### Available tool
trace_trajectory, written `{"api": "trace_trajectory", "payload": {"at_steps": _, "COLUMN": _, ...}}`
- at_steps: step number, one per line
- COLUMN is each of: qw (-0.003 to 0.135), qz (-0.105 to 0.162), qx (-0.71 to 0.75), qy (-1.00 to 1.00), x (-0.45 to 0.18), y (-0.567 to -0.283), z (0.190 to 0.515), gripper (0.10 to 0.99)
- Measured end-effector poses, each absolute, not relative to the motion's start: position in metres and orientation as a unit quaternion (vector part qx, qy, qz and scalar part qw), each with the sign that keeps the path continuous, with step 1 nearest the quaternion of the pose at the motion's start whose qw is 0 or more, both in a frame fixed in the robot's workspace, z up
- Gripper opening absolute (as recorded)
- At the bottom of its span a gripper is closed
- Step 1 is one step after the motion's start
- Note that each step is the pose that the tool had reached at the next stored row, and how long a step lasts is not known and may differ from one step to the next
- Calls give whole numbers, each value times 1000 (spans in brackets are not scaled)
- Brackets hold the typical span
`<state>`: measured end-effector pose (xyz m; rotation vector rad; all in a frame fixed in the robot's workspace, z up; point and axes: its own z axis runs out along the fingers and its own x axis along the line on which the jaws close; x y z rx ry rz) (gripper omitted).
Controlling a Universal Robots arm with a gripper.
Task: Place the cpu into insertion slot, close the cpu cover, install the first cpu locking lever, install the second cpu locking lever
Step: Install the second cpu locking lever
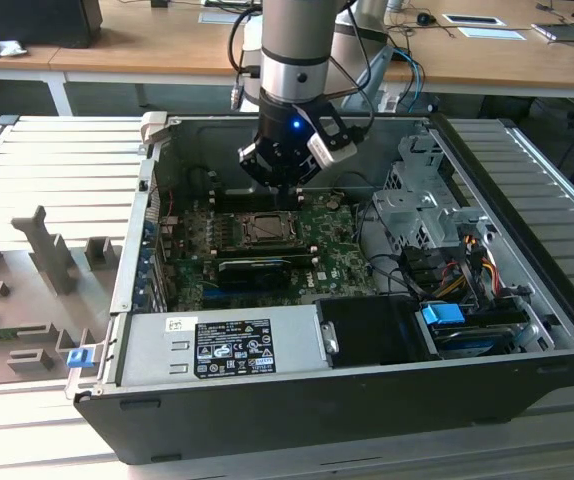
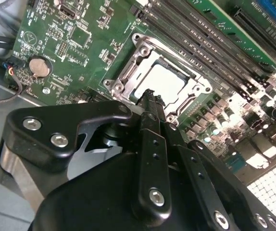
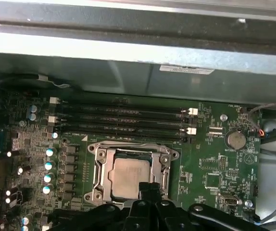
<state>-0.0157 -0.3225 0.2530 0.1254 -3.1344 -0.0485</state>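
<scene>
The gripper hung just above the insertion slot with its fingers pressed together, holding nothing. The cpu lay in that slot, framed by the cpu cover. Around it spread the green motherboard inside an open computer case, wooden desks behind.

My arm is a thick silver-grey cylinder ending in a black band with a small blue light glowing on it. A white block sits clipped to one side of my wrist, and black cables loop off behind me. My gripper is matte black, built from flat linked bars with rounded edges, pinned by shiny silver screws. In the first wrist view its dark links bunch together.
</scene>
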Motion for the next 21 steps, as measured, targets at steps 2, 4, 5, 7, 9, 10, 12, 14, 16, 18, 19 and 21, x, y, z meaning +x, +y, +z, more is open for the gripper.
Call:
{"api": "trace_trajectory", "payload": {"at_steps": 2, "qw": 2, "qz": -16, "qx": 40, "qy": -999, "x": -16, "y": -328, "z": 253, "gripper": 106}}
{"api": "trace_trajectory", "payload": {"at_steps": 4, "qw": 2, "qz": -15, "qx": 40, "qy": -999, "x": -16, "y": -333, "z": 253, "gripper": 106}}
{"api": "trace_trajectory", "payload": {"at_steps": 5, "qw": 2, "qz": -16, "qx": 40, "qy": -999, "x": -16, "y": -337, "z": 253, "gripper": 106}}
{"api": "trace_trajectory", "payload": {"at_steps": 7, "qw": 2, "qz": -16, "qx": 40, "qy": -999, "x": -16, "y": -341, "z": 253, "gripper": 106}}
{"api": "trace_trajectory", "payload": {"at_steps": 9, "qw": 2, "qz": -18, "qx": 40, "qy": -999, "x": -16, "y": -344, "z": 253, "gripper": 106}}
{"api": "trace_trajectory", "payload": {"at_steps": 10, "qw": 2, "qz": -19, "qx": 40, "qy": -999, "x": -16, "y": -345, "z": 253, "gripper": 106}}
{"api": "trace_trajectory", "payload": {"at_steps": 12, "qw": 2, "qz": -21, "qx": 40, "qy": -999, "x": -16, "y": -349, "z": 253, "gripper": 106}}
{"api": "trace_trajectory", "payload": {"at_steps": 14, "qw": 2, "qz": -21, "qx": 40, "qy": -999, "x": -16, "y": -354, "z": 253, "gripper": 106}}
{"api": "trace_trajectory", "payload": {"at_steps": 16, "qw": 2, "qz": -21, "qx": 40, "qy": -999, "x": -16, "y": -356, "z": 253, "gripper": 106}}
{"api": "trace_trajectory", "payload": {"at_steps": 18, "qw": 8, "qz": -25, "qx": 40, "qy": -999, "x": -16, "y": -362, "z": 252, "gripper": 106}}
{"api": "trace_trajectory", "payload": {"at_steps": 19, "qw": 9, "qz": -28, "qx": 40, "qy": -999, "x": -16, "y": -363, "z": 252, "gripper": 106}}
{"api": "trace_trajectory", "payload": {"at_steps": 21, "qw": 10, "qz": -39, "qx": 40, "qy": -998, "x": -16, "y": -367, "z": 251, "gripper": 106}}
